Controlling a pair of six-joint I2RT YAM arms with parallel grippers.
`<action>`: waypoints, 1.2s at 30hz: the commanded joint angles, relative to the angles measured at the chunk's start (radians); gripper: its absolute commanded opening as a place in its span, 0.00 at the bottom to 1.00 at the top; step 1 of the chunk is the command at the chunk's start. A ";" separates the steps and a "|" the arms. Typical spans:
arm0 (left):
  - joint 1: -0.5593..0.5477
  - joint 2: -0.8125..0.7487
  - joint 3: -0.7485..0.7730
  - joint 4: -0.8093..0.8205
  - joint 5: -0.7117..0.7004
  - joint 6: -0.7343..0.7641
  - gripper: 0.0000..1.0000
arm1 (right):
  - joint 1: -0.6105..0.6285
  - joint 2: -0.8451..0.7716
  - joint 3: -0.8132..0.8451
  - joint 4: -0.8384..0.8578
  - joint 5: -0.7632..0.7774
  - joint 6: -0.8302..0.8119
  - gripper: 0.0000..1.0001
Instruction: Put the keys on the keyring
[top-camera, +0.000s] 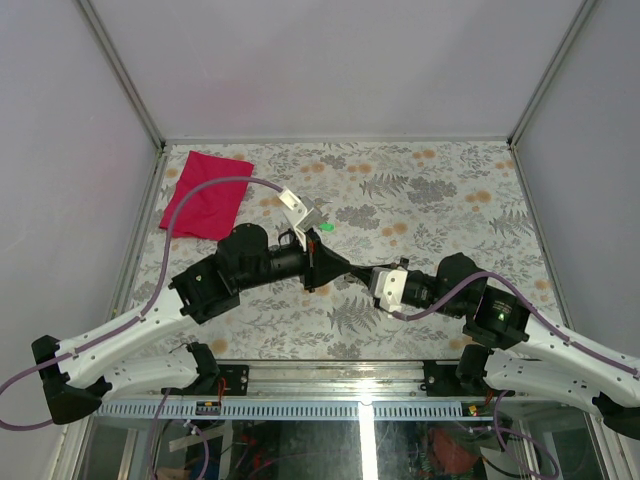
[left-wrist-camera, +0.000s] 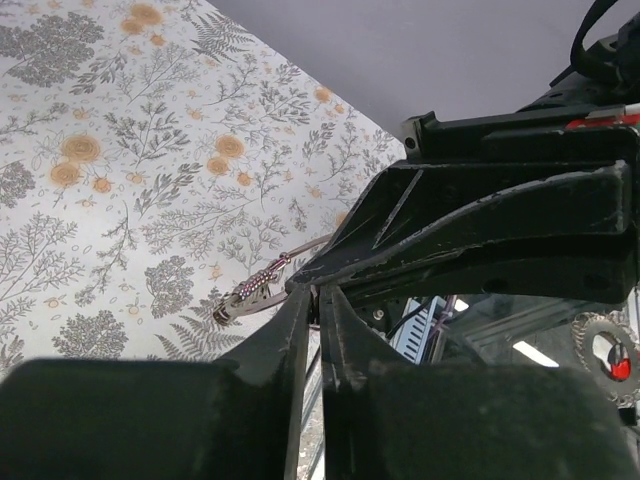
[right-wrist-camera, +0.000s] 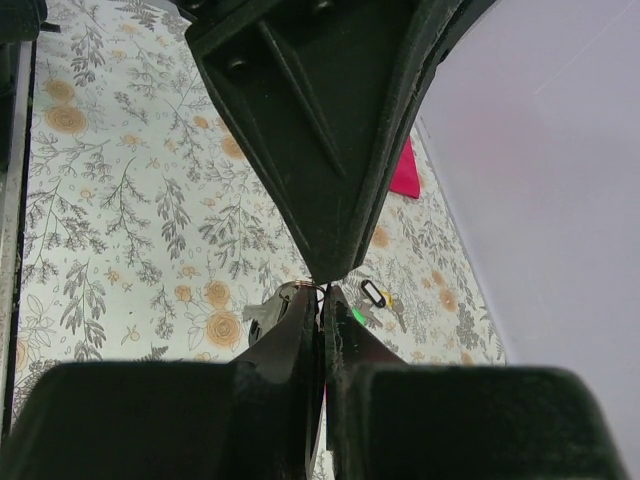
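Note:
My two grippers meet tip to tip over the middle of the table, the left gripper (top-camera: 322, 266) from the left and the right gripper (top-camera: 350, 271) from the right. The keyring (right-wrist-camera: 303, 290) is a thin wire ring at the meeting point. In the left wrist view its wire (left-wrist-camera: 305, 246) runs out to the left of my left gripper (left-wrist-camera: 316, 298), with a beaded silvery loop (left-wrist-camera: 254, 290) hanging from it. Both grippers look shut on the ring. In the right wrist view my right gripper (right-wrist-camera: 322, 298) is shut. A key with a black loop head (right-wrist-camera: 373, 293) lies on the table beyond it.
A tiny bright green piece (top-camera: 326, 227) lies on the flowered cloth just behind the grippers; it also shows in the right wrist view (right-wrist-camera: 357, 316). A red cloth (top-camera: 207, 195) lies at the back left. Grey walls enclose the table on three sides.

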 joint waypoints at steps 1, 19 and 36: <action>0.001 -0.002 0.010 0.066 0.003 0.004 0.01 | -0.003 -0.005 0.007 0.083 0.009 0.001 0.00; 0.001 -0.039 0.030 0.021 0.033 0.064 0.00 | -0.003 -0.095 -0.036 0.054 -0.001 0.033 0.35; 0.001 -0.038 0.057 -0.042 -0.061 0.118 0.00 | -0.003 -0.126 -0.040 0.010 0.142 0.527 0.51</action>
